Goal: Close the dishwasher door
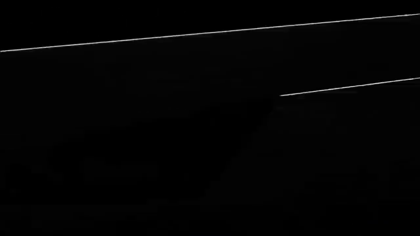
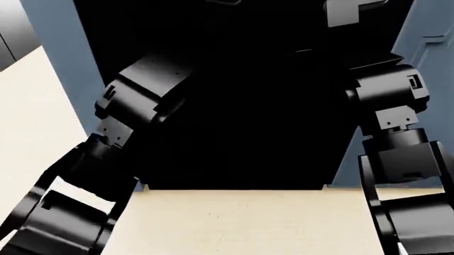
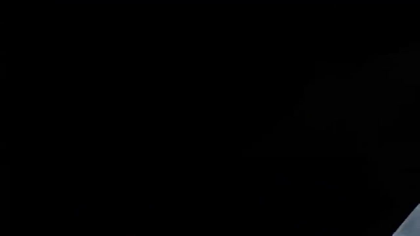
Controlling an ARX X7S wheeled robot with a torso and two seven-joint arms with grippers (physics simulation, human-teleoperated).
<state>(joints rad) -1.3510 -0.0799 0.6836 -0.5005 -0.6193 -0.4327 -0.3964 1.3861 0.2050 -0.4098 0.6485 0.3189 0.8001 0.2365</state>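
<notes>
Both arms, left (image 2: 135, 101) & right (image 2: 394, 106), are reaching into the black dishwasher door (image 2: 248, 133) just ahead; grippers are hiding in dark, claw opening cannot tell.

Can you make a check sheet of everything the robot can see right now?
Surface: pale floor in front of the robot.
Job's things: dishwasher door, a big black panel between both arms; open or closed, cannot tell.
Clutter: nothing seen.
Grippers: neither is visible; the left arm and right arm reach forward into the dark, and both wrist views are almost all black.
Cables: nothing seen.
Surroundings: blue-grey cabinets on either side of the door.
</notes>
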